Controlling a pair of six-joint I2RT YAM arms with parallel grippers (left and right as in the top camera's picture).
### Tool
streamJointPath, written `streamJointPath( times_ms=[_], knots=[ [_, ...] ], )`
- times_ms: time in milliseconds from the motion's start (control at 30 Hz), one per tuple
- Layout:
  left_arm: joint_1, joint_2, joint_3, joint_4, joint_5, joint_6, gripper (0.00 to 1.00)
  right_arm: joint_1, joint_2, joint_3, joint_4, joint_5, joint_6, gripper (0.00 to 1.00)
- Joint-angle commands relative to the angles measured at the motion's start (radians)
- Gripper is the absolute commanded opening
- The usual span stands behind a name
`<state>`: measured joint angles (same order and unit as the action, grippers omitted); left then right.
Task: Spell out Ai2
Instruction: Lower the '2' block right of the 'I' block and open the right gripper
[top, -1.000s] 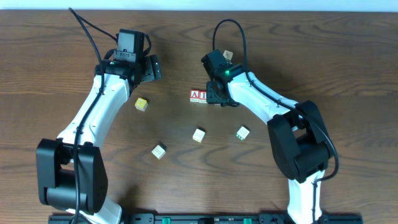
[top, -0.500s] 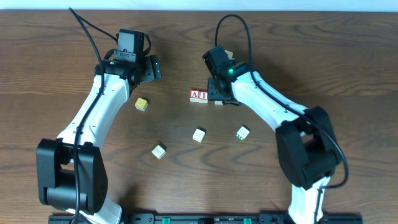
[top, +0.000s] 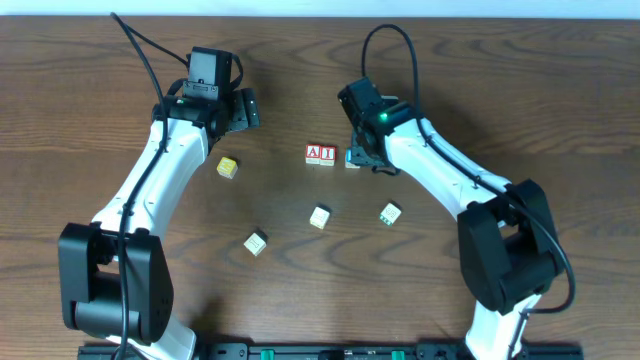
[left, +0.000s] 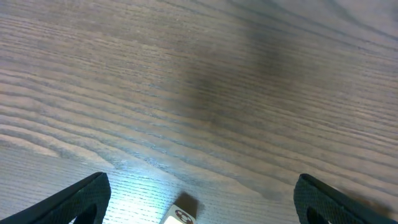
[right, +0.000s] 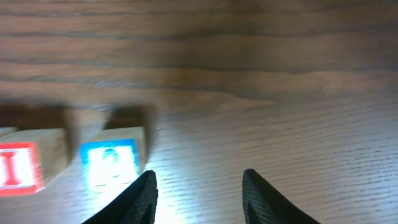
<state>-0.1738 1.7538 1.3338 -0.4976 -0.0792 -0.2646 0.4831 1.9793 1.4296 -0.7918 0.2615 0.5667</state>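
Row: A-cube (top: 313, 154), I-cube (top: 327, 154), 2-cube (top: 352, 158)

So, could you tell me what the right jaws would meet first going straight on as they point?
Likely just bare table; the way between them looks free. The blue cube sits just beside that line, though depth is unclear.

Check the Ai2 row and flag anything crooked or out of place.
The blue 2 cube stands slightly apart from the I cube, with bare table between them, while the A cube and the I cube show no visible gap. So the spacing looks uneven. Nothing looks tipped or damaged.
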Motion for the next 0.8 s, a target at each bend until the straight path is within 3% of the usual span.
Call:
streamJointPath(
  times_ms=[0,433,767],
  knots=[
    [0.003,0.002,0.014,-0.003,-0.013,0.006,0.95,-0.014,-0.016,-0.039,0.015,0.018,0.022,0.45],
    [0.003,0.002,0.014,-0.003,-0.014,0.006,0.95,-0.008,0.034,-0.050,0.074,-0.053,0.033,0.41],
    [0.003,0.002,0.014,-0.003,-0.013,0.006,0.95,0.001,0.043,-0.050,0.112,-0.071,0.035,0.27]
  ],
)
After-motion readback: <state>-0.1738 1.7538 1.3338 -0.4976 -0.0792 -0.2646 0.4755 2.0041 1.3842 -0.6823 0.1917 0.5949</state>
